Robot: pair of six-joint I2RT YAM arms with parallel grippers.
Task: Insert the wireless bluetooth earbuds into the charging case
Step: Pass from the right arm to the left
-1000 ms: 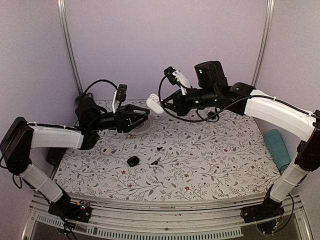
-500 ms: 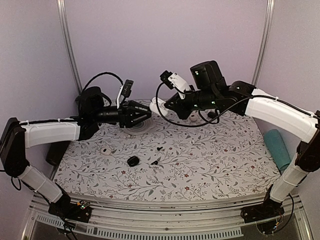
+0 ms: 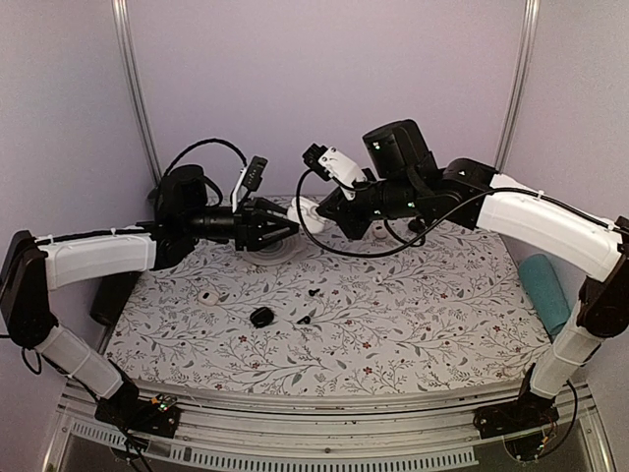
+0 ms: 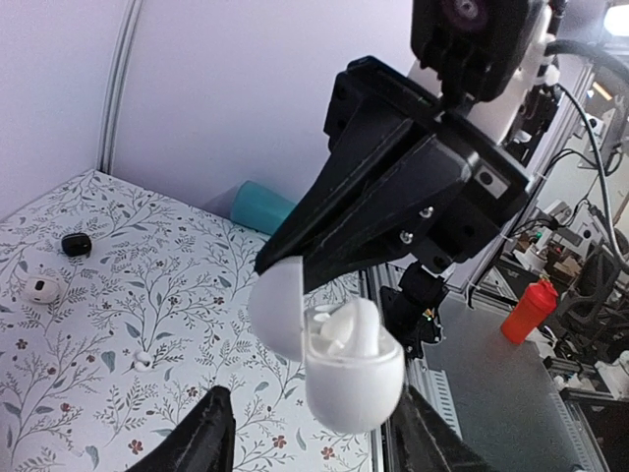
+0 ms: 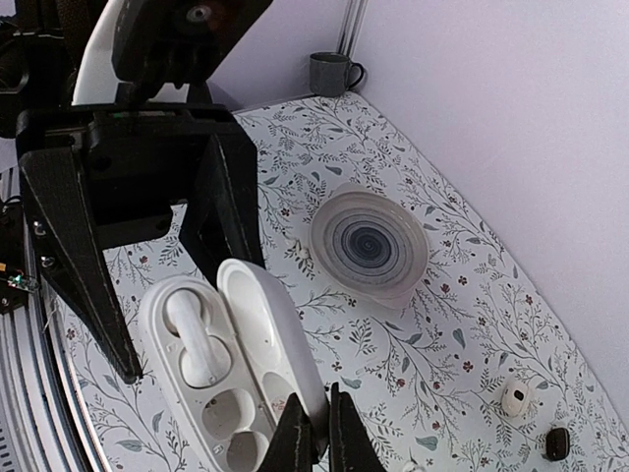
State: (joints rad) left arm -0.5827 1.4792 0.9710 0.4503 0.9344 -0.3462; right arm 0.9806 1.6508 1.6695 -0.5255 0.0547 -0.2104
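- Where the two arms meet above the far edge of the bench [image 3: 423, 324], the case [image 5: 231, 379] hangs in the air with its lid thrown open.
- The right fingers [image 5: 293, 442] are pressed together on the rim of the lid, pinching the case, and nothing else carries it.
- One earbud [image 5: 187, 339] sits stem-down in its socket in the case. The socket beside it shows as a bare hollow.
- The left fingers [image 4: 211, 438] are spread, one on either side of the case's lower half. They are just beside it, and from the left wrist view they stand apart from it.
- The other earbud [image 3: 208, 295] lies on the bench right of the middle, well apart from the case.
- A black lump [image 3: 261, 317] lies to the left of that earbud, a little closer to the near edge.
- Two black bits [image 3: 314, 292] lie just beyond the lump, toward the middle of the bench.
- A round ridged dish [image 5: 369, 241] rests flat on the bench under the left fingers, close to the far edge.
- A dark mug [image 5: 329, 71] stands at the left edge by the frame post.
- A teal roll [image 3: 545, 290] lies at the right edge.
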